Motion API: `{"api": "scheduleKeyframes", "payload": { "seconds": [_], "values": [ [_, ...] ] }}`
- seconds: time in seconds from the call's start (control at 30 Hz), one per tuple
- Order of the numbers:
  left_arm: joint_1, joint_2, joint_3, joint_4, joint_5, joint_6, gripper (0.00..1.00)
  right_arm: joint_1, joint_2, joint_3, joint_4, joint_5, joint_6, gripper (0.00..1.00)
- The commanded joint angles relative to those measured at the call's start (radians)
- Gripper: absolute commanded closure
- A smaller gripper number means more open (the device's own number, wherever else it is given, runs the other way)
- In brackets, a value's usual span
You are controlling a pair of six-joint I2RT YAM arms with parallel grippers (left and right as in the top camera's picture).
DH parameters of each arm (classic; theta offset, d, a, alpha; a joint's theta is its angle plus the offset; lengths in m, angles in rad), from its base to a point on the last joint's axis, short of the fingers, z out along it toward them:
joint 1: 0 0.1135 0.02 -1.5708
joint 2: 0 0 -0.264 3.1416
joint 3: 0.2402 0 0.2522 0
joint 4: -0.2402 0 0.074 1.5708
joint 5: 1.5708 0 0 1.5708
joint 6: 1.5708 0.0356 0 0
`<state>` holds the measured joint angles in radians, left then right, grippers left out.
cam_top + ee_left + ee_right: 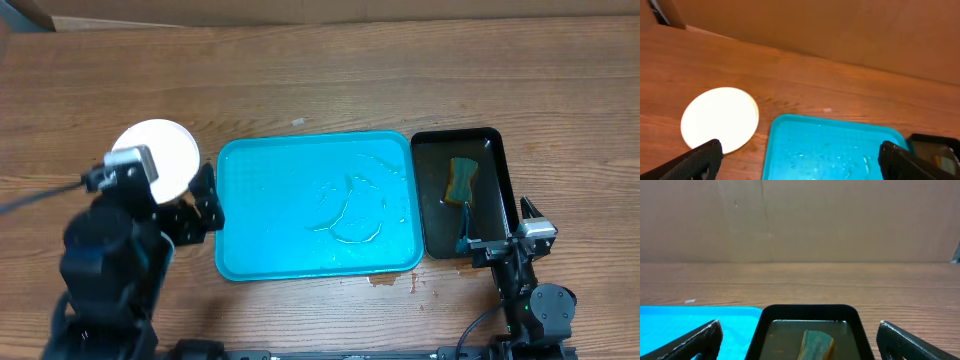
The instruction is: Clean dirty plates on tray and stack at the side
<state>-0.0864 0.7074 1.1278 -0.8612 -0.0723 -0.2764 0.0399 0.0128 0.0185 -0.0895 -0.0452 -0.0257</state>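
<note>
A white plate (160,155) lies on the table left of the turquoise tray (315,205); whether more plates lie under it I cannot tell. It shows in the left wrist view (720,119) beside the tray (835,150). The tray holds only water drops. My left gripper (205,200) is open and empty at the tray's left edge, its fingers wide apart (800,160). My right gripper (495,225) is open and empty at the near end of the black tray, fingers wide apart (797,340).
A narrow black tray (500,180) right of the turquoise tray holds murky water and a green-yellow sponge (461,180), also in the right wrist view (815,345). A small brown spill (395,282) lies in front of the turquoise tray. A cardboard wall stands behind the table.
</note>
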Motion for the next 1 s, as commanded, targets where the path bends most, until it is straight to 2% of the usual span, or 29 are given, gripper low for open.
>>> {"api": "scheduleKeyframes", "payload": {
  "seconds": [0.0, 0.17, 0.2, 0.37, 0.6, 0.83, 0.97],
  "values": [
    [0.038, -0.161, -0.188, 0.087, -0.024, 0.026, 0.00, -0.003, -0.010, -0.010, 0.008, 0.000, 0.003, 0.00],
    [0.109, -0.408, -0.504, 0.366, 0.056, 0.026, 0.00, -0.003, -0.010, -0.010, 0.008, 0.000, 0.003, 0.00],
    [0.138, -0.486, -0.606, 0.484, 0.101, 0.026, 0.00, -0.003, -0.010, -0.010, 0.008, 0.000, 0.003, 0.00],
    [0.173, -0.664, -0.829, 0.773, 0.175, 0.026, 0.00, -0.003, -0.010, -0.010, 0.008, 0.000, 0.003, 0.00],
    [0.172, -0.703, -1.022, 1.019, 0.181, 0.018, 0.00, -0.003, -0.010, -0.010, 0.008, 0.000, 0.003, 0.00],
    [0.171, -0.704, -1.124, 1.023, 0.182, -0.001, 0.00, -0.003, -0.010, -0.010, 0.008, 0.000, 0.002, 0.00],
    [0.171, -0.704, -1.123, 0.915, 0.166, 0.001, 0.00, -0.003, -0.010, -0.010, 0.008, 0.000, 0.003, 0.00]
  ]
}}
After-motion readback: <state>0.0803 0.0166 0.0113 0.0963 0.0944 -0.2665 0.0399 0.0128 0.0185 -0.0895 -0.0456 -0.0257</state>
